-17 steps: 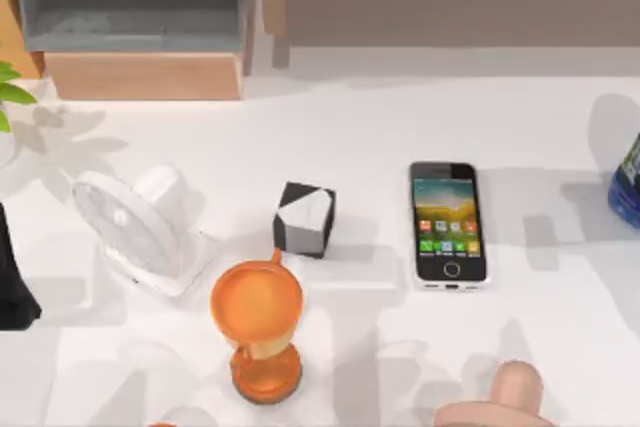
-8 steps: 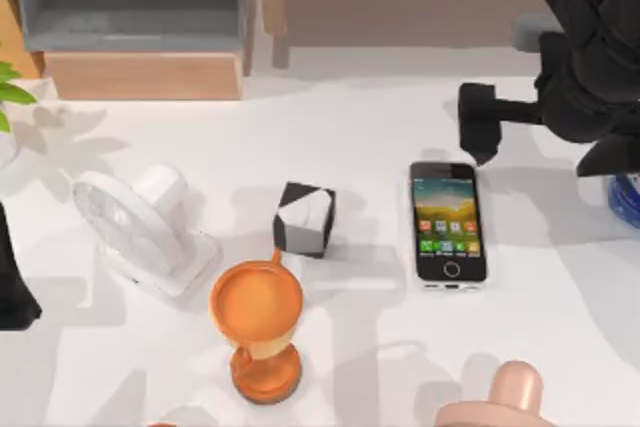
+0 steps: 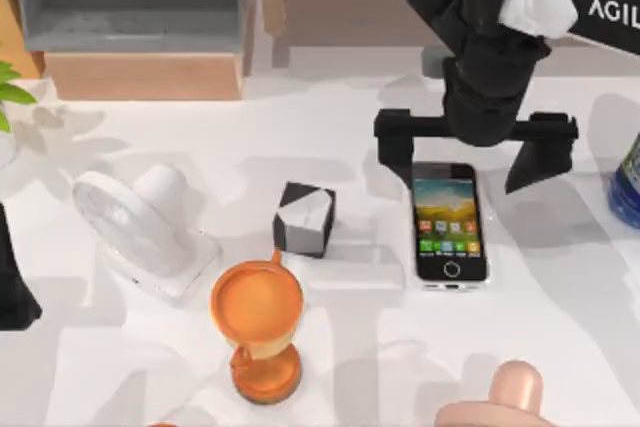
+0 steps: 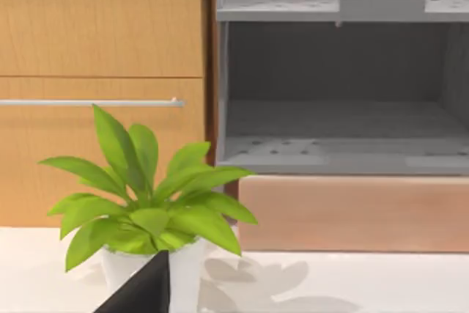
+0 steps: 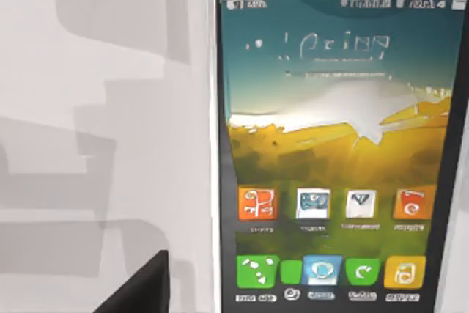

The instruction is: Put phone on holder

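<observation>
Phone (image 3: pixel 450 224) lies flat — long axis front-to-back, home button nearest; right gripper (image 3: pixel 470 162) spread wide above.

Phone (image 3: pixel 450 224) lay flat with bare table (image 3: pixel 560 287) to its right and below. Black-and-white cube (image 3: pixel 305 218) stood near its left; right gripper (image 3: pixel 465 162) spread wide above its top end.

A glossy glass-like front and smooth white plastic edges are shown by the phone (image 3: pixel 449 224). The table (image 3: pixel 350 137) is seen as smooth, matt white. The right gripper (image 3: pixel 476 159) is finished in matt black plastic. A light wood grain is carried by the cabinet (image 4: pixel 102 71), and the shelf (image 4: pixel 337 71) is painted matt grey. The orange cup (image 3: pixel 256 305) looks smooth, slightly shiny.
</observation>
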Robot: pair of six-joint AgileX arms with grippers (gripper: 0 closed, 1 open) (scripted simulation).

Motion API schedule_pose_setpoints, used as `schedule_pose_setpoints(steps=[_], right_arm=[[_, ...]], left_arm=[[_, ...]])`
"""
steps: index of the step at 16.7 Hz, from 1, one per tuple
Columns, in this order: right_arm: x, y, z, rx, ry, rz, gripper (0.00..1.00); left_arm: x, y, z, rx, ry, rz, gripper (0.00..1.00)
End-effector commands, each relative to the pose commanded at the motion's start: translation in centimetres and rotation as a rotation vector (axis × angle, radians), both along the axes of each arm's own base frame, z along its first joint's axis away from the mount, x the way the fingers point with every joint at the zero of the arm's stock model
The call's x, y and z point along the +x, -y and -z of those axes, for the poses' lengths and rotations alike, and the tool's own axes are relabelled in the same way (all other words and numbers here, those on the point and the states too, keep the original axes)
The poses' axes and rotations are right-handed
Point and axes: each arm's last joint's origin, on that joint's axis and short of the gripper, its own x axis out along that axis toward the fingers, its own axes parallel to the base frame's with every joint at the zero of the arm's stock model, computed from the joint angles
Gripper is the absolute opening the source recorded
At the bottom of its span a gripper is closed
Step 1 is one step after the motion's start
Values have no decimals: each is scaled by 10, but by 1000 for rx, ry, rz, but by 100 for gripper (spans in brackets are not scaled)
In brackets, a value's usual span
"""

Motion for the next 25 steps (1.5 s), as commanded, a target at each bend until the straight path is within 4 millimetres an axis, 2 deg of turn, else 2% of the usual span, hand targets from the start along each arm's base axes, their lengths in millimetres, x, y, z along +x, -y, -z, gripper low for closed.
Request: schedule_pose_setpoints(steps=[7,9,15,20,25], right_arm=[[1,0,3,-2,-5,1,100],[2,-1,16,-5,-9,-2,100],[3,-3,77,-1,-3,-2,100],[2,-3,82,-3,-6,-2,100],[2,-3,82,-3,-6,-2,62]], left_arm=[[0,0,0,0,0,0,100],[0,0,0,0,0,0,100],[0,0,0,0,0,0,100],[0,0,0,0,0,0,100],[0,0,0,0,0,0,100]])
